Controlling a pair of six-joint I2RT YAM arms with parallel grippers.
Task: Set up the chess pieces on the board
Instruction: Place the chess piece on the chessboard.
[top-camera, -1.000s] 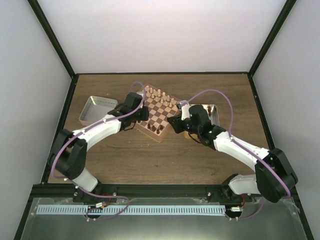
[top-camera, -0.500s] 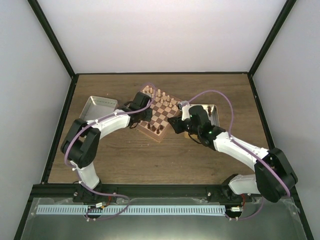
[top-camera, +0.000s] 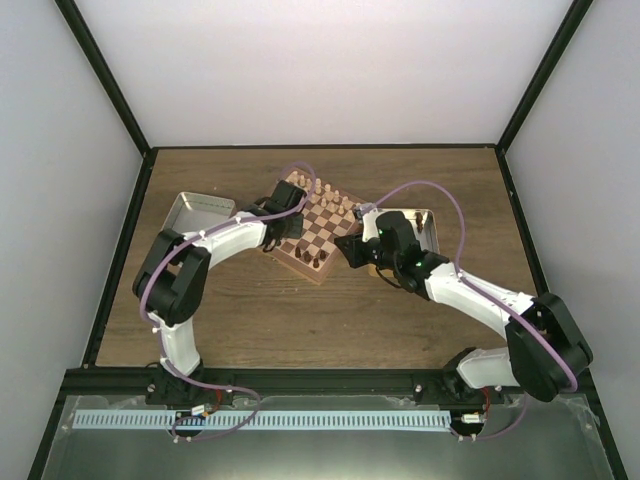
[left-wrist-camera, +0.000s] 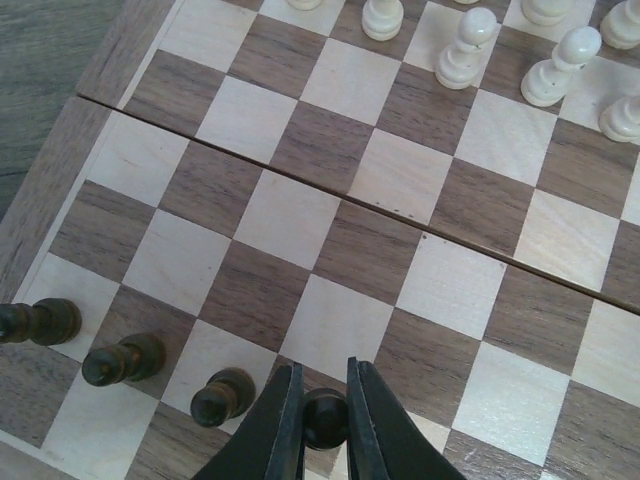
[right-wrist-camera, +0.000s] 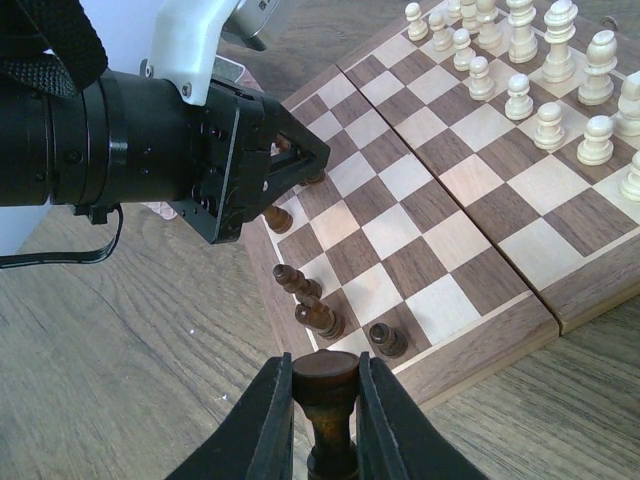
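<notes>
The board (top-camera: 325, 225) lies at mid table, and it fills the left wrist view (left-wrist-camera: 300, 215). My left gripper (left-wrist-camera: 322, 400) is shut on a dark brown pawn (left-wrist-camera: 325, 420) low over the board's near row, beside three dark pieces (left-wrist-camera: 125, 360) standing to its left. My right gripper (right-wrist-camera: 325, 375) is shut on a dark piece with a flat round top (right-wrist-camera: 325, 390), held above the table just off the board's near corner. Several dark pieces (right-wrist-camera: 320, 318) stand at that corner (right-wrist-camera: 470, 345). The left gripper (right-wrist-camera: 300, 160) also shows there, over the board's left edge.
Cream pieces (left-wrist-camera: 465, 45) stand in rows on the board's far side (right-wrist-camera: 520, 95). A shallow metal tin (top-camera: 195, 215) lies left of the board and another (top-camera: 427, 228) right of it, partly behind my right arm. Dark frame rails border the table.
My left arm has swung right and its gripper has moved further over the board's left side. The right arm has hardly moved.
</notes>
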